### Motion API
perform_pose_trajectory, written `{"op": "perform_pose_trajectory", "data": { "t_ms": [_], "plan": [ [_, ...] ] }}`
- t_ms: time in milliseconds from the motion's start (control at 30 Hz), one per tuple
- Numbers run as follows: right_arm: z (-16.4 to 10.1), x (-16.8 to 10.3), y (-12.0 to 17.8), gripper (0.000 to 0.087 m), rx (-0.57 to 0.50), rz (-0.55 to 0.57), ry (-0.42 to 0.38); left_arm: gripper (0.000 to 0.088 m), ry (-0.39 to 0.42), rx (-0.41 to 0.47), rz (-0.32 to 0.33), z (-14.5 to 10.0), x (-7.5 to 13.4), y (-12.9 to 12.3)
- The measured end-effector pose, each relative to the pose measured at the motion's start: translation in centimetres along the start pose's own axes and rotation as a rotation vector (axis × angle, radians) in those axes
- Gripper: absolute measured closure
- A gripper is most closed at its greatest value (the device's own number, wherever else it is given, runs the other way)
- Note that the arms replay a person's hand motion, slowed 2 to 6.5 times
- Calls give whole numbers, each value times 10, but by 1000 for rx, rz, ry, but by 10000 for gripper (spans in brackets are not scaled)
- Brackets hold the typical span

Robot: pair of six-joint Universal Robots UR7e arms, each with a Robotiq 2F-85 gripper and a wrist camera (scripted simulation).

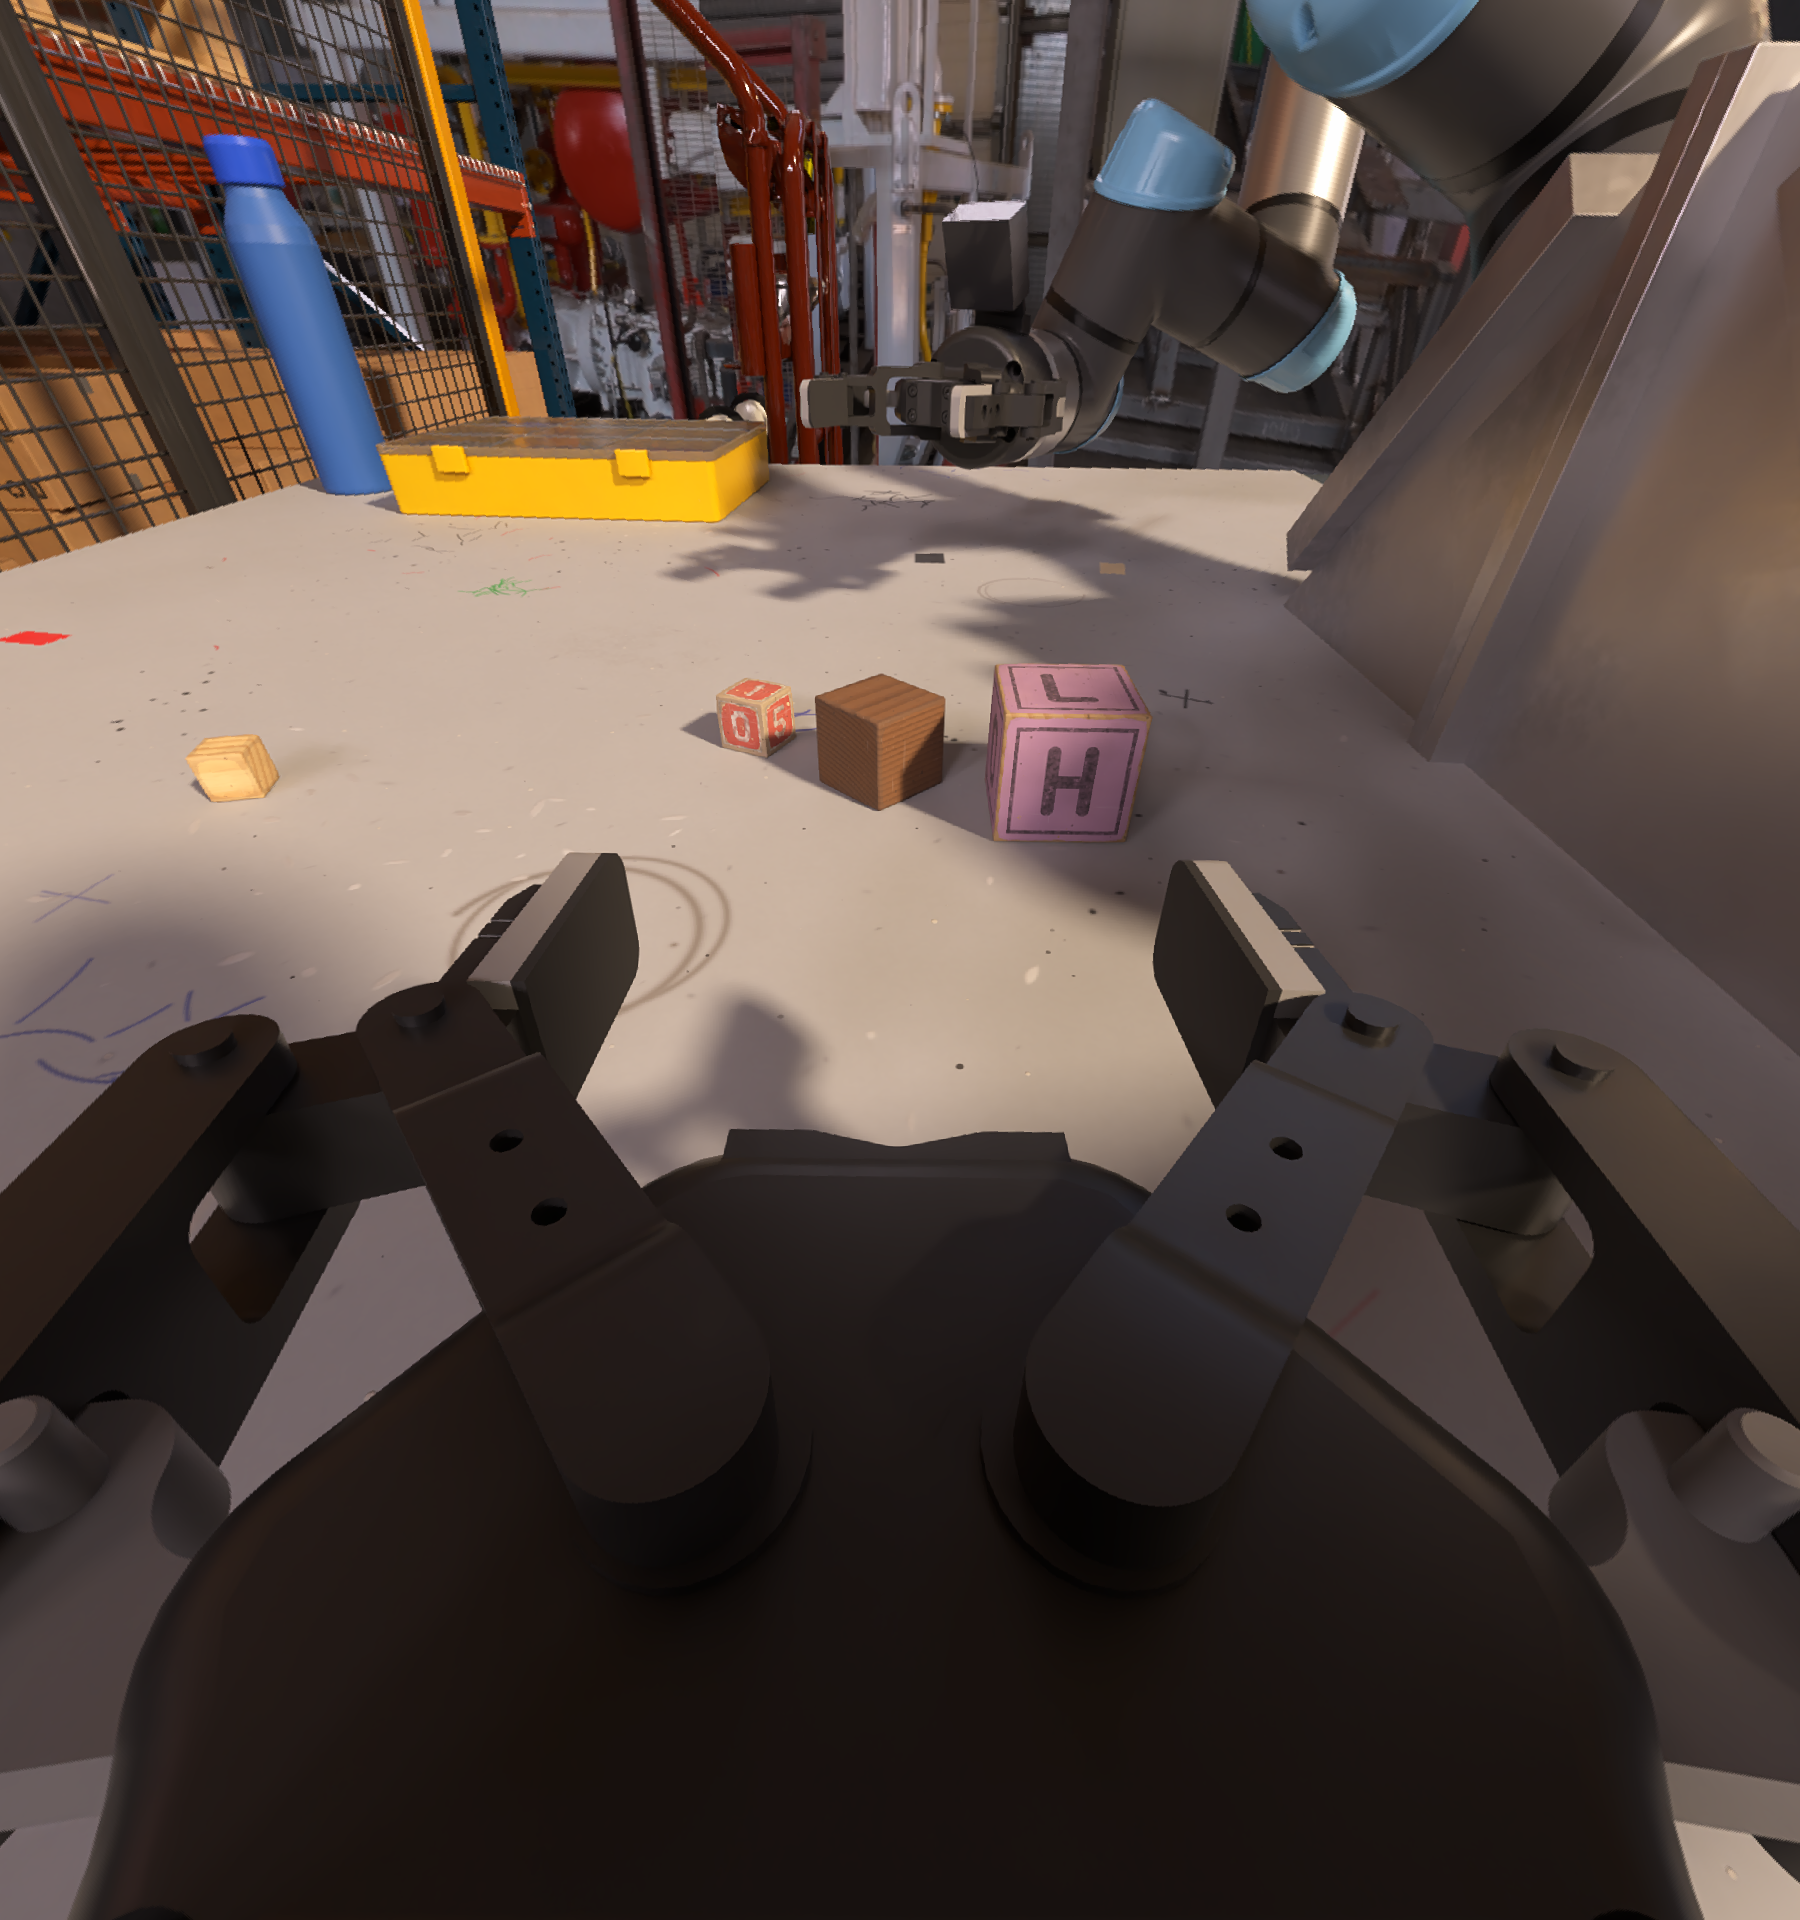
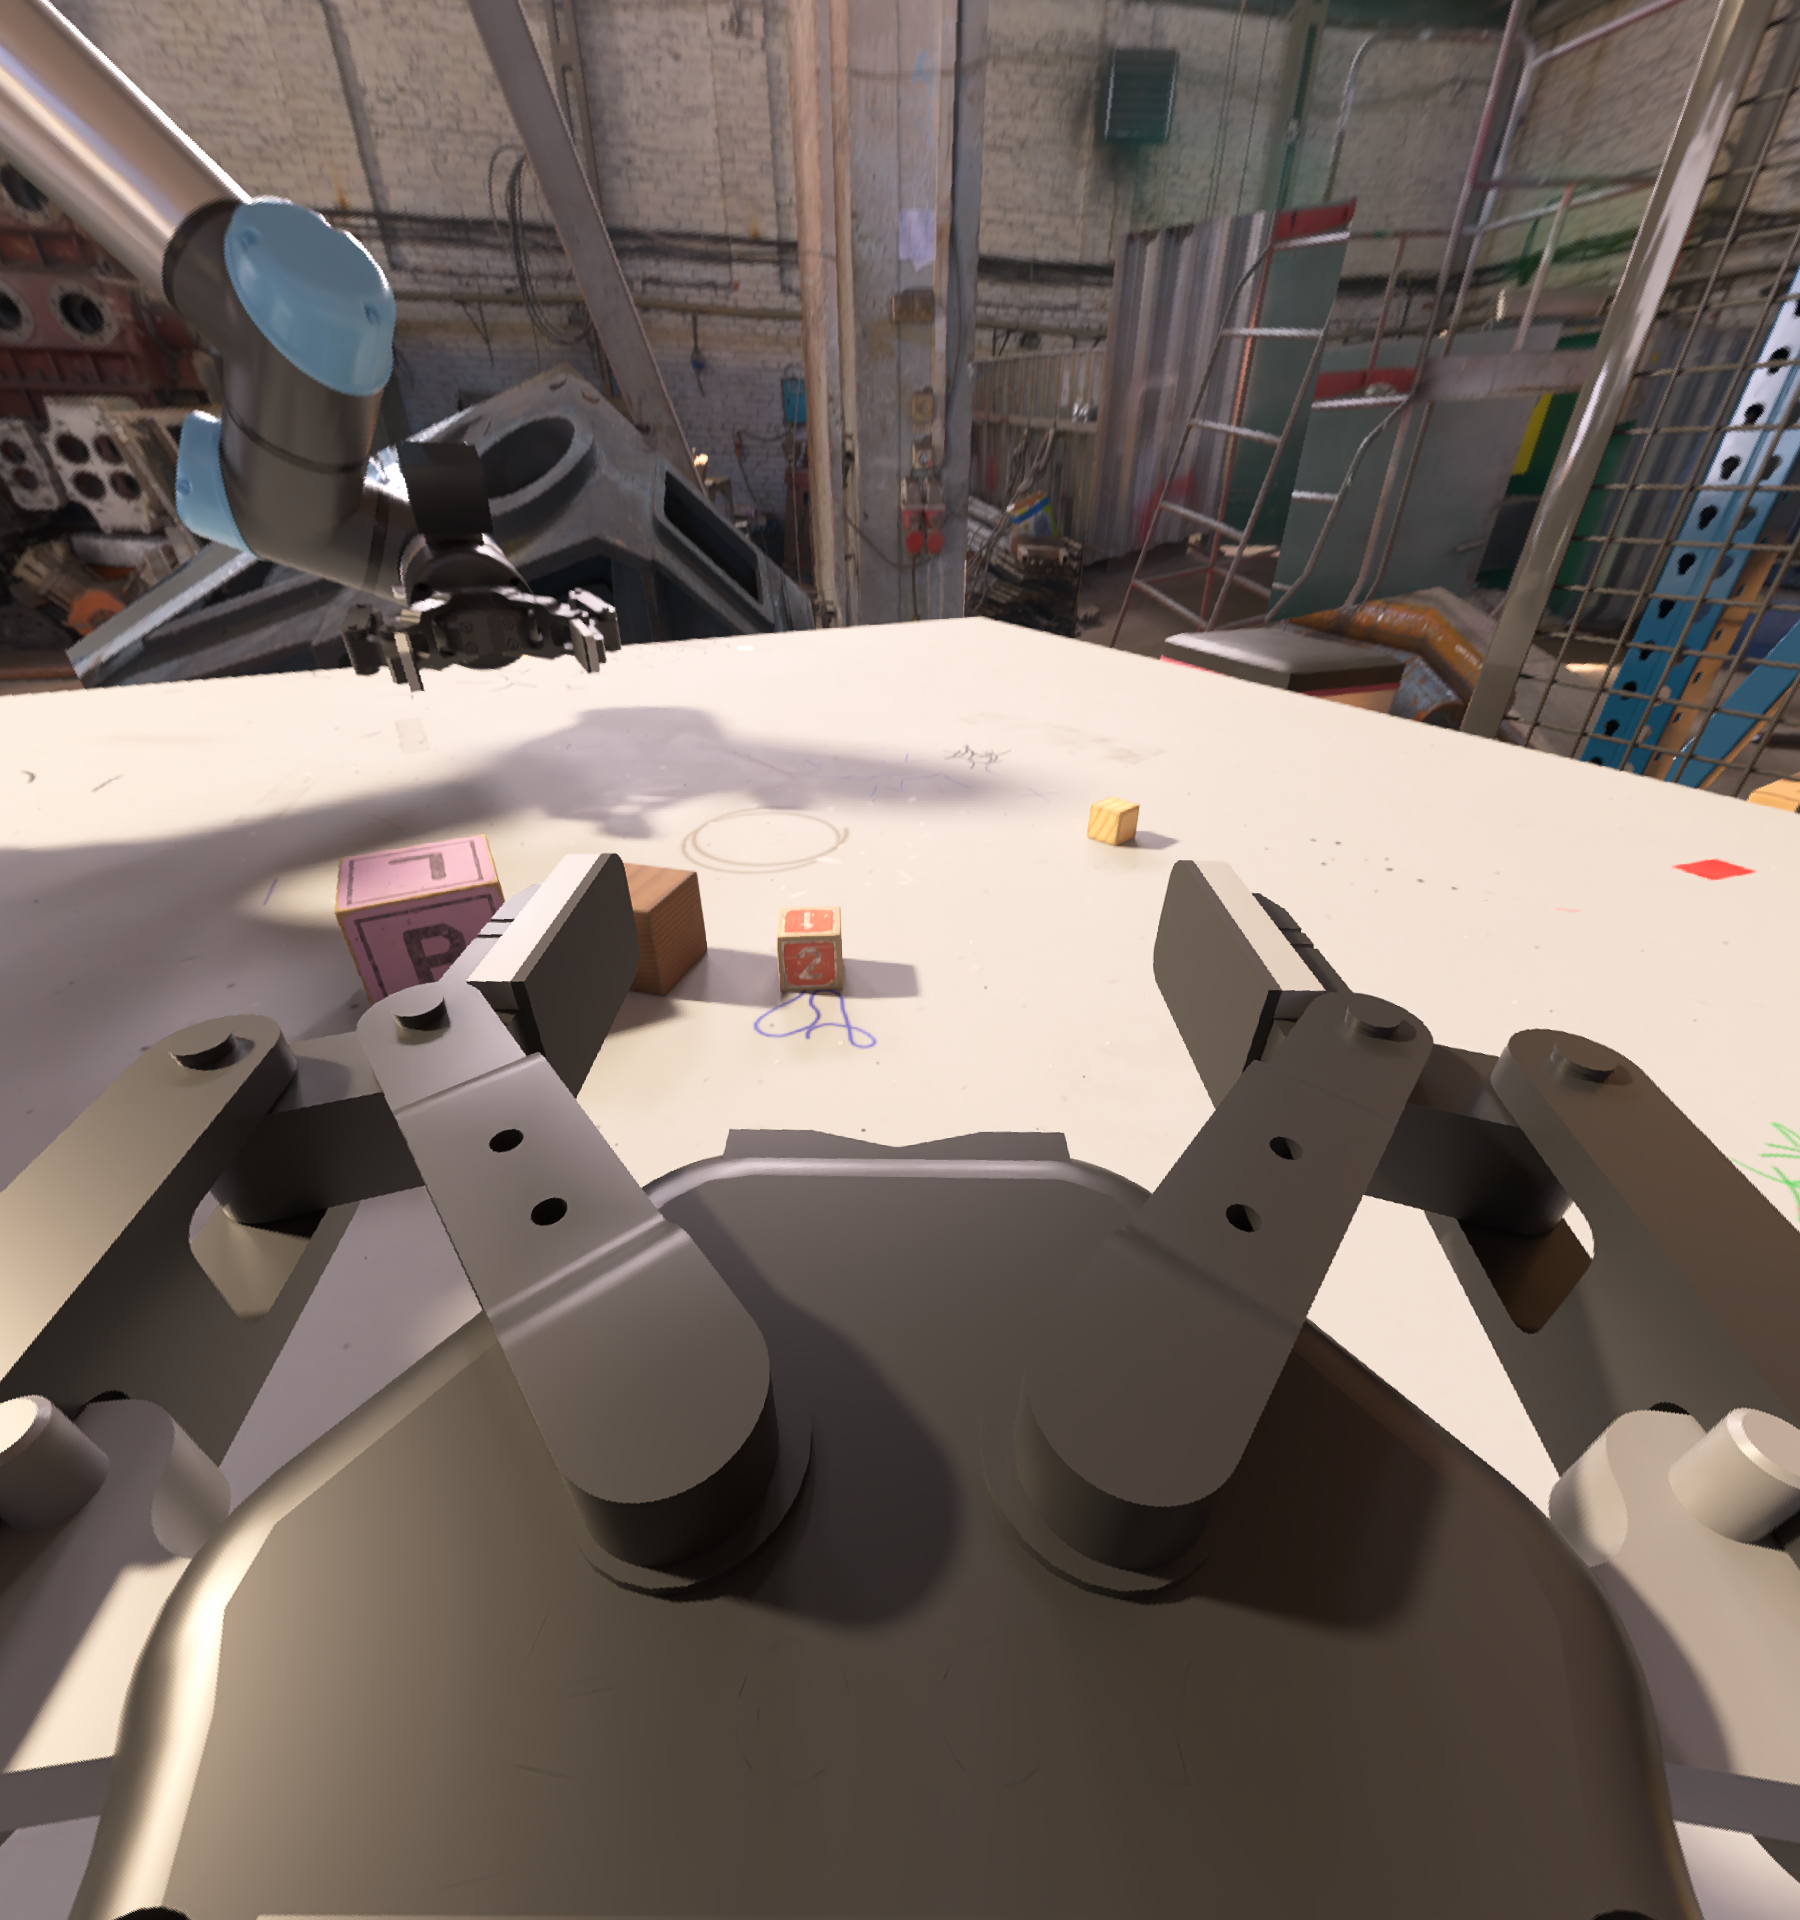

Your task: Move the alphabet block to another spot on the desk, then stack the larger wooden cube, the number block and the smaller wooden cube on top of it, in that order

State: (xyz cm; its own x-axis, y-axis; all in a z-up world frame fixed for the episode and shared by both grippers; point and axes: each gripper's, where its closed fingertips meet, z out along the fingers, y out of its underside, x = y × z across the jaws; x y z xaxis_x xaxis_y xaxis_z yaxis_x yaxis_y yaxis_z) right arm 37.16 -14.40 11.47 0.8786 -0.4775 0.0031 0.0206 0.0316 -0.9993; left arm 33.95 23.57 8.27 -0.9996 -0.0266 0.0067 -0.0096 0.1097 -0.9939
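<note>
Left gripper [image 1: 896, 940]: nearest to you in the left wrist view, fingers spread wide with nothing between them, hanging above bare desk [image 1: 356, 665]. You have it released because no block has been picked yet.

Right gripper [image 2: 896, 940]: likewise spread and empty in its own view, facing the blocks from the opposite side of the desk, so either arm could take the first pick.

Alphabet block [image 1: 1069, 750]: the pink one, just beyond the left gripper's tips and to the right in its view, resting flat on the desk. You must move it first, since it becomes the base; judging by this, the task has not started.

Larger wooden cube [image 1: 879, 740]: dark brown, just left of the alphabet block with a gap between them. In the right wrist view a finger partly hides it.

Number block [image 1: 755, 715]: red, small, just left of the brown cube and slightly farther off, not touching it as far as you can tell.

Smaller wooden cube [image 1: 233, 767]: pale wood, well apart at far left, slightly turned. It goes on last, so its distance costs you nothing yet.

Yellow case [image 1: 574, 473]: at the far edge, lid shut, out of your way.

Blue bottle [image 1: 293, 312]: upright beside the case, farthest left.
</note>
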Motion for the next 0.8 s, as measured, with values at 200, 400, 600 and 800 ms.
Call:
{"op": "perform_pose_trajectory", "data": {
  "t_ms": [200,400,600,800],
  "plan": [
    [-9,3,-11,20,91,-15,34,23,0,2,-8,0,0,0],
    [-9,2,-10,20,93,-34,44,23,2,1,-16,0,-1,0],
    [-4,1,-3,20,37,-48,44,23,1,-6,-5,1,1,1],
    [0,1,2,20,-4,-55,48,23,-4,1,1,1,2,0]
  ]
}}
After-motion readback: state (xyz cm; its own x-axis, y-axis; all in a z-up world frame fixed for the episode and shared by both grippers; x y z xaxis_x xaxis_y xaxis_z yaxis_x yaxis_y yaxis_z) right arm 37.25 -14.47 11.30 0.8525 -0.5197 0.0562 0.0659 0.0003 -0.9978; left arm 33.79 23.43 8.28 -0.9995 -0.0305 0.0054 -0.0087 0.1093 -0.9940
